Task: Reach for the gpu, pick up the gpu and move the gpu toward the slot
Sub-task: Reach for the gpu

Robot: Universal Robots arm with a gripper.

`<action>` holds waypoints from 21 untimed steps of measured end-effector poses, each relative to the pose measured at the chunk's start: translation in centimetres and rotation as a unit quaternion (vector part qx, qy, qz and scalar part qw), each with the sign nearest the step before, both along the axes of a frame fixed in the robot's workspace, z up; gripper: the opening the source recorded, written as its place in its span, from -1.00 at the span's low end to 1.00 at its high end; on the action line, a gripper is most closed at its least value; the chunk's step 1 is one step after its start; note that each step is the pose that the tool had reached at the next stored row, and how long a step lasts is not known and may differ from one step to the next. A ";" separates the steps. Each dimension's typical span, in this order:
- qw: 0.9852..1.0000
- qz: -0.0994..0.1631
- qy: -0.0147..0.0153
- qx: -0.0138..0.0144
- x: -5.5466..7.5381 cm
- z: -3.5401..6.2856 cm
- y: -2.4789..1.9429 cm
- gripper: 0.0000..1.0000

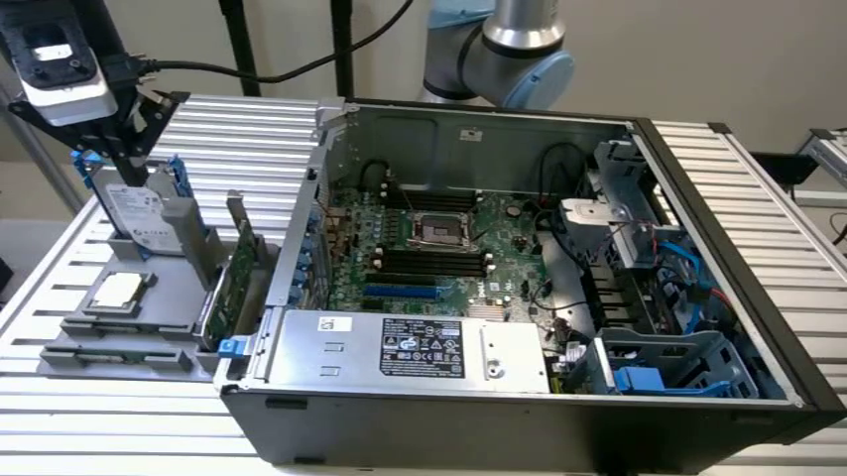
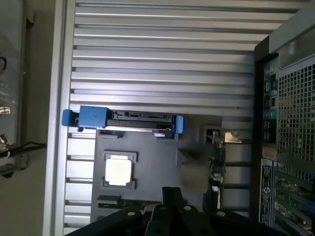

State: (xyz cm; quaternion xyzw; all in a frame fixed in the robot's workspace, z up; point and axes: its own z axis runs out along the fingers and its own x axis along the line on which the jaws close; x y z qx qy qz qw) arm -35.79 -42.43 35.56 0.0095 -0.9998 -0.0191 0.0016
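No writing can be read anywhere. The black-and-white label (image 1: 421, 347) on the silver power supply (image 1: 510, 352), the small white sticker (image 1: 337, 324) beside it and the pale label on the hard drive (image 1: 143, 226) are all too small to make out. The gpu (image 1: 236, 286) is a thin green circuit card with a silver metal bracket along its far edge. It stands on its long edge in a slot of the grey holder (image 1: 79, 357), which sits on the slatted metal counter (image 1: 781, 228). The card is just beside the outer wall of the open computer case (image 1: 530, 426), at about 9 o'clock from the green mainboard (image 1: 443, 248) in the exterior view. The black pincer (image 1: 130, 177) hangs under its white-and-black camera mount on the near side of the upright hard drive, clear of it, and it holds nothing. I cannot tell whether the pincer is apart or together. In the exterior view the gpu lies at about 5 o'clock from the pincer, apart from it, with the hard drive's grey upright support between them. A small square silver chip (image 1: 117, 291) rests flat in the holder at about 6 o'clock from the pincer, at 9 o'clock from the gpu. In the wrist view the hard drive's blue tabs (image 2: 81, 118) sit beyond the pincer (image 2: 170, 196), with the chip between the two.
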 end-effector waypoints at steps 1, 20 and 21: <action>1.000 0.000 0.000 0.000 0.4 -0.01 -0.23 -0.79; 1.000 0.000 -0.003 0.000 5.4 -2.37 -3.92 -0.79; 1.000 0.000 -0.003 0.000 5.8 -2.51 -4.02 -0.79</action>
